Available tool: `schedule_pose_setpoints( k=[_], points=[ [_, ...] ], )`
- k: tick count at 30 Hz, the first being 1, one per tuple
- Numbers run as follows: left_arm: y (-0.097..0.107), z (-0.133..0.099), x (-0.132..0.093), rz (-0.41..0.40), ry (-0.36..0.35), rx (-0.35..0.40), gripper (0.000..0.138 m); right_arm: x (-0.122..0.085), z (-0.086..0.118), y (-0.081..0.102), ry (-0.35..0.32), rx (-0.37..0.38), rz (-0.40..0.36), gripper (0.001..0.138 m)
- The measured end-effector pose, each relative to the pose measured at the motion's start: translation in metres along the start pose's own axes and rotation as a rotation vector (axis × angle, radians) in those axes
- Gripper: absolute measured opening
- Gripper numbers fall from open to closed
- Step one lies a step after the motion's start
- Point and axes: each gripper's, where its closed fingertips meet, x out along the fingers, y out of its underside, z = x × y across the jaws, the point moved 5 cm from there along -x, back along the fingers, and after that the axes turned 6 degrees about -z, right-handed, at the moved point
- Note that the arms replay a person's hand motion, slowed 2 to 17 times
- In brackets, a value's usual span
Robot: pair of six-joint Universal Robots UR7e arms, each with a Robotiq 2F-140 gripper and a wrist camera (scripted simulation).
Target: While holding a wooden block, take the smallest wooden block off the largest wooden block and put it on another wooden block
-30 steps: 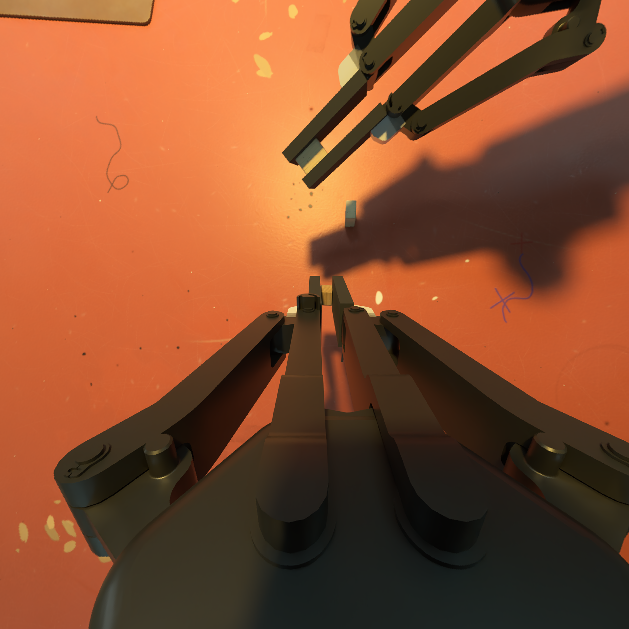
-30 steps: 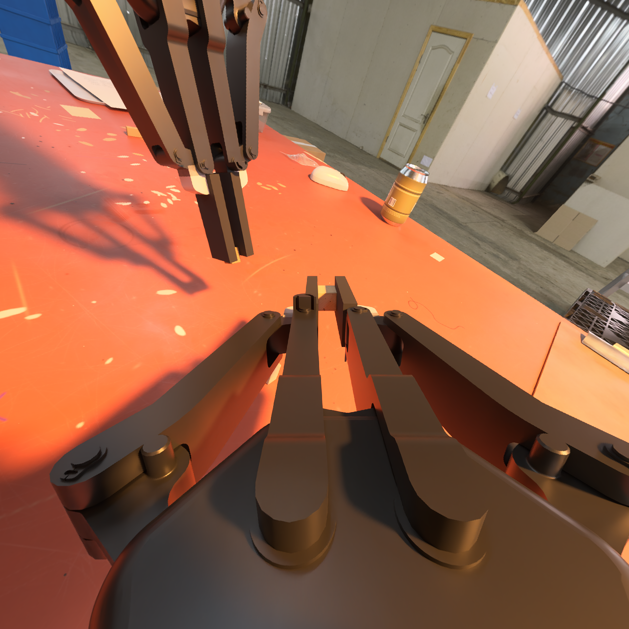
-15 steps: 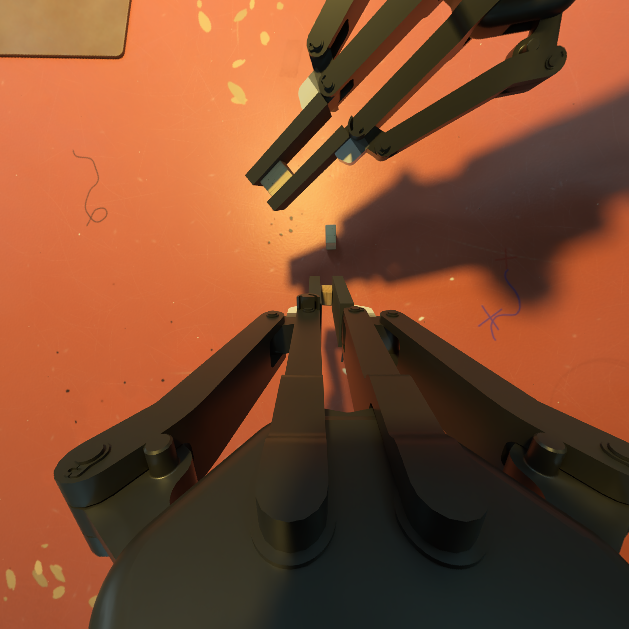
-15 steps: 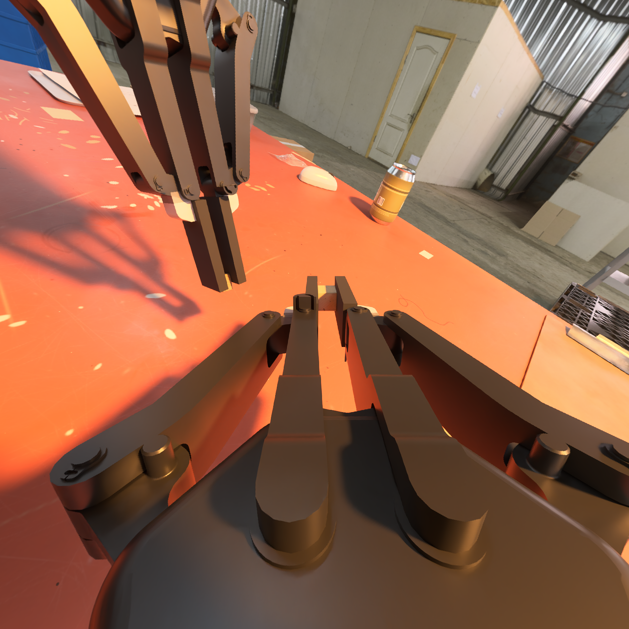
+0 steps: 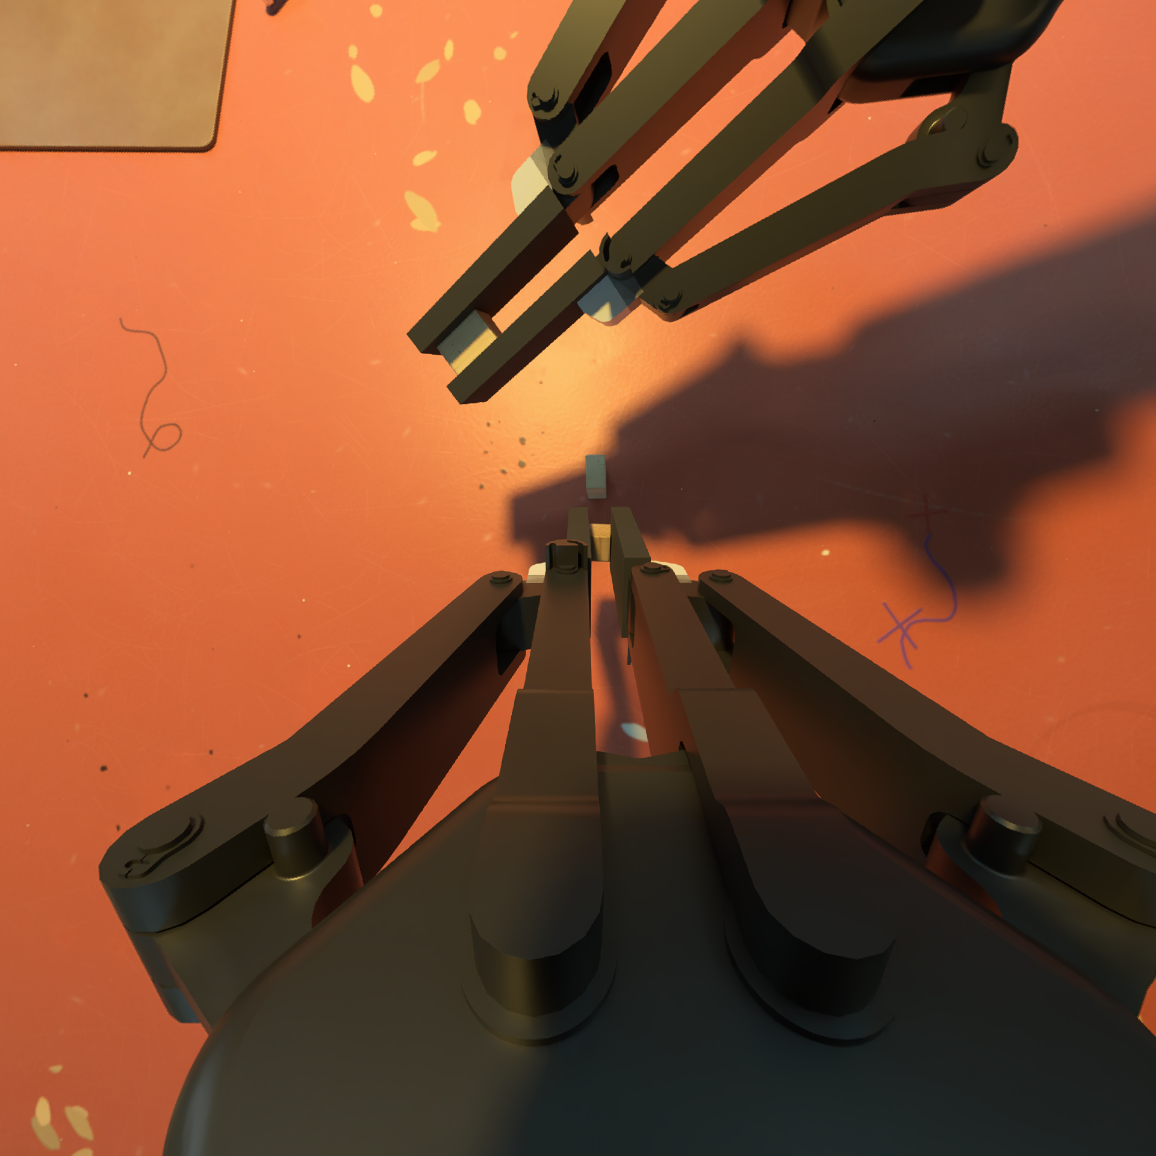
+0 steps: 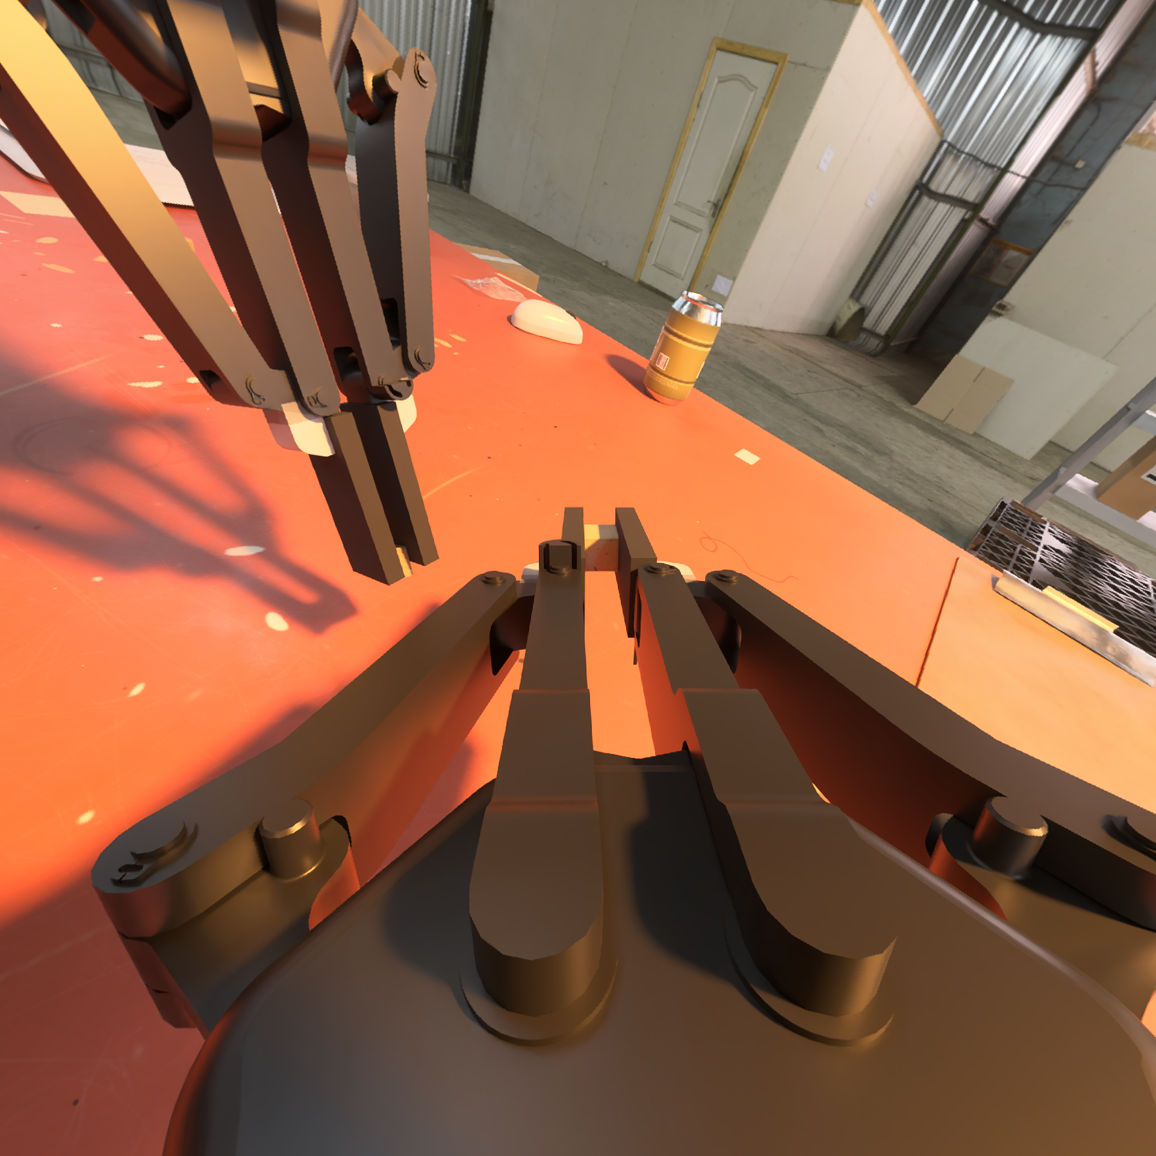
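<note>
My left gripper (image 5: 599, 517) is shut on a small wooden block (image 5: 600, 542) and hangs above the orange table (image 5: 281, 563). Just beyond its fingertips a small pale wooden block (image 5: 595, 475) lies on the table at the edge of a shadow. My right gripper (image 6: 599, 517) is shut on a wider pale wooden block (image 6: 599, 545). The right gripper also shows in the left wrist view (image 5: 448, 370) at the upper middle, with its block (image 5: 466, 339) between its fingers. The left gripper shows in the right wrist view (image 6: 405, 569), pointing down, a sliver of its block (image 6: 404, 558) visible.
A tan mat (image 5: 106, 69) lies at the far left corner. An orange can (image 6: 685, 347) and a white rounded object (image 6: 547, 322) stand near the table's far edge. A metal grate (image 6: 1076, 563) lies beyond a lighter panel (image 6: 1026, 682) on the right.
My left gripper has moved toward the loose block on the table, which now sits just past its fingertips. The two grippers have come closer together. Both stay shut on their blocks.
</note>
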Motion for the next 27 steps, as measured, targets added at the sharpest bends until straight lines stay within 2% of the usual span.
schedule_pose_setpoints(
  k=[16,27],
  points=[
    [-0.012,-0.003,0.013,-0.017,0.013,-0.004,0.010,-0.005,-0.018,0.003,0.080,-0.010,0.020,0.014],
    [-0.018,-0.004,0.020,-0.017,0.015,-0.005,0.010,-0.008,-0.029,0.006,0.112,0.019,0.017,0.014]
  ],
)
